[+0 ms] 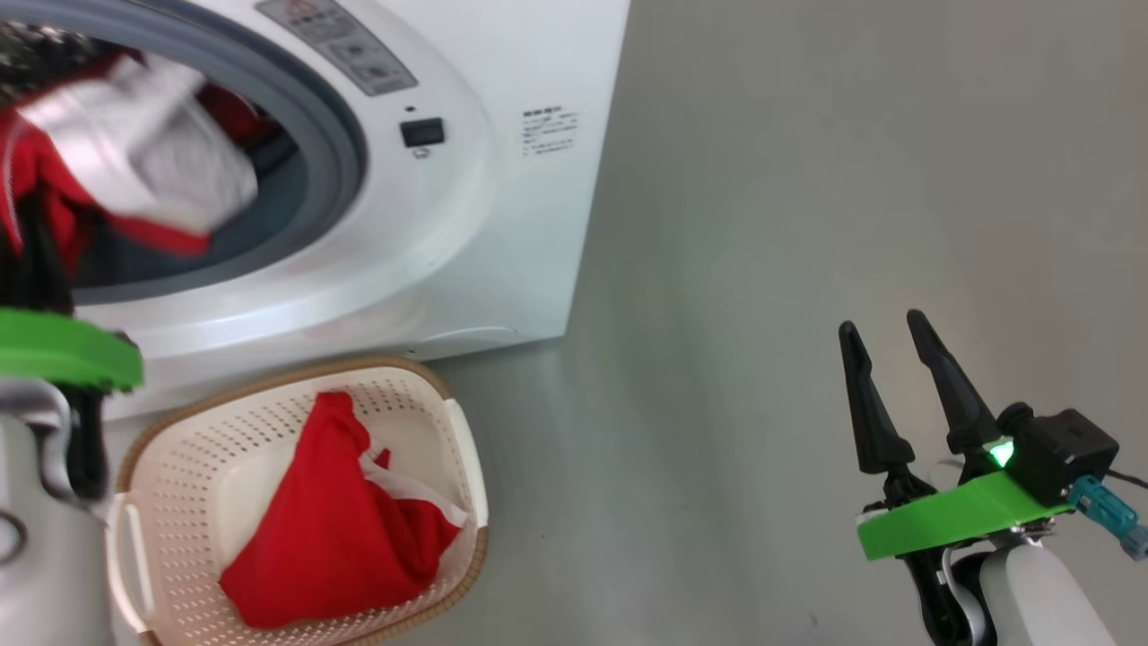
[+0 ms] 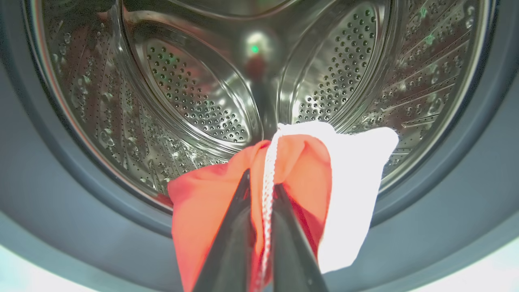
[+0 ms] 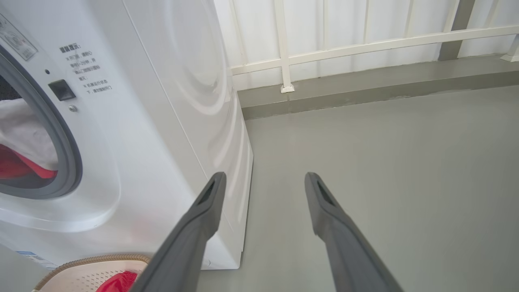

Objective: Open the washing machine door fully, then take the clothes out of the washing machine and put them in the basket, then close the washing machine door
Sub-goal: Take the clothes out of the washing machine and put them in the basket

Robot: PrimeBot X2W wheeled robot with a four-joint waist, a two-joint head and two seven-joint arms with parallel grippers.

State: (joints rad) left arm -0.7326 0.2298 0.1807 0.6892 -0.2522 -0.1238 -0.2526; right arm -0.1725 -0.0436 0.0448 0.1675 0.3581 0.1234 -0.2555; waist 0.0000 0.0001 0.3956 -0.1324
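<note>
The left gripper [image 2: 261, 180] was pinched tight on a thin, soft red garment [image 2: 202, 211] with a white panel and a braided white cord. It held the cloth at the mouth of the washing machine [image 1: 502, 224], before the shiny perforated steel drum [image 2: 182, 89] and smooth grey rubber seal [image 2: 61, 194]; in the head view this cloth was blurred and cut off at the left edge. A second red garment [image 1: 332, 520] lay crumpled in the cream perforated basket [image 1: 471, 467] with its brown woven-look rim, while the right gripper [image 1: 881, 323] hung well apart over the grey floor [image 1: 807, 179], its fingers spread wide and holding nothing.
</note>
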